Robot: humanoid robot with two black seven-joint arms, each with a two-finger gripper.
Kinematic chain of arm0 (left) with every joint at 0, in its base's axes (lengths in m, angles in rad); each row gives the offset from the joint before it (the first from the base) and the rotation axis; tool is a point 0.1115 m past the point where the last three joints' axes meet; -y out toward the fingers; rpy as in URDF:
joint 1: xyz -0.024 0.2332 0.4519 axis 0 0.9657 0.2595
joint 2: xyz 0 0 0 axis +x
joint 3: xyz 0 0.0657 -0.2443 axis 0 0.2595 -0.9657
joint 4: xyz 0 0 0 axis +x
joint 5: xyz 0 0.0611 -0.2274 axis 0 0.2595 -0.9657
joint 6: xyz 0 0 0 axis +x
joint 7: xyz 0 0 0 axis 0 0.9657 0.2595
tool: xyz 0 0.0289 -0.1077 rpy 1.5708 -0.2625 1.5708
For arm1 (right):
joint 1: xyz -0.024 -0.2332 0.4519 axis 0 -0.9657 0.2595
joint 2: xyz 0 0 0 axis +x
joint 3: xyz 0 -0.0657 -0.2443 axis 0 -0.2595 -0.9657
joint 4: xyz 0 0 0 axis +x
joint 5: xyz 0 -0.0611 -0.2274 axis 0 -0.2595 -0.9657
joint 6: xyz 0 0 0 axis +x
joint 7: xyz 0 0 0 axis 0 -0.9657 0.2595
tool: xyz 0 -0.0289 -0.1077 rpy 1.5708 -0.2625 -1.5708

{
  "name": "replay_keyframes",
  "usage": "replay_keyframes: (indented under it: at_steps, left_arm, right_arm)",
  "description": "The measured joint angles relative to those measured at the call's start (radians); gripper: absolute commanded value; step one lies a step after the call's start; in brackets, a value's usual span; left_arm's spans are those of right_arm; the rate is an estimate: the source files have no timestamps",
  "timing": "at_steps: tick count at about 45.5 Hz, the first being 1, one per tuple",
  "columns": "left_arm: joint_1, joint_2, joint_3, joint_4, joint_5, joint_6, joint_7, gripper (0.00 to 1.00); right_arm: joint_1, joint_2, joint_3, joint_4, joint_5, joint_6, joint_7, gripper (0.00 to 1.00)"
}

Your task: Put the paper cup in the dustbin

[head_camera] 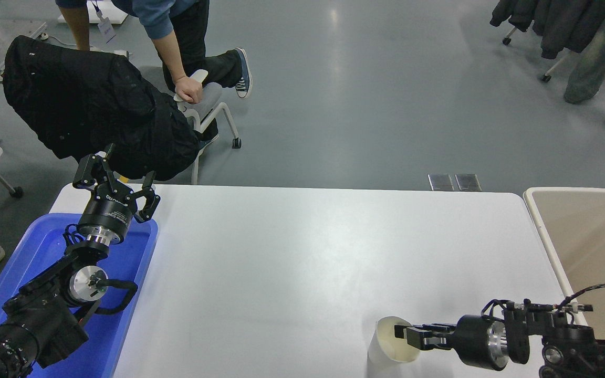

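The white paper cup [386, 344] stands near the table's front edge at the lower right, its cream inside facing up. My right gripper [401, 333] reaches in from the right at rim height, with its fingertips over the cup's right rim and one inside the mouth, closed on the cup's wall. The beige dustbin [540, 220] stands off the table's right end, to the right of and beyond the cup; my right arm covers its near corner. My left gripper [116, 181] is open and parked above the blue tray at the lower left.
A shallow blue tray [142, 252] lies under the left arm. Beyond the table's far left corner is a chair [213, 113] draped with a black jacket [87, 105], and a person's hand [191, 93] rests on it. Coats hang at the top right.
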Motion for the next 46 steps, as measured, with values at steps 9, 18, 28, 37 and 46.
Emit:
replay_keyframes:
  at_steps: [9, 18, 28, 37, 46]
  left_arm:
    - [0.0, 0.001, -0.001, 0.0, 0.0, 0.0, 0.0, 1.0]
    - [0.001, 0.001, -0.001, 0.0, 0.0, 0.0, 0.0, 1.0]
    - [0.001, 0.002, -0.001, 0.0, 0.0, -0.001, 0.0, 1.0]
    - [0.002, 0.002, -0.002, 0.0, 0.0, -0.001, 0.0, 1.0]
    - [0.002, 0.001, -0.002, 0.0, 0.0, -0.001, 0.0, 1.0]
  right_arm:
    - [0.012, -0.016, -0.006, 0.011, 0.0, 0.01, -0.003, 0.0]
    - [0.026, -0.057, -0.007, 0.039, 0.002, 0.025, -0.005, 0.0]
    - [0.051, -0.128, -0.006, 0.093, 0.005, 0.038, -0.004, 0.0]
    - [0.089, -0.221, -0.002, 0.161, 0.011, 0.055, -0.003, 0.0]
    - [0.147, -0.329, 0.005, 0.234, 0.029, 0.091, -0.003, 0.0]
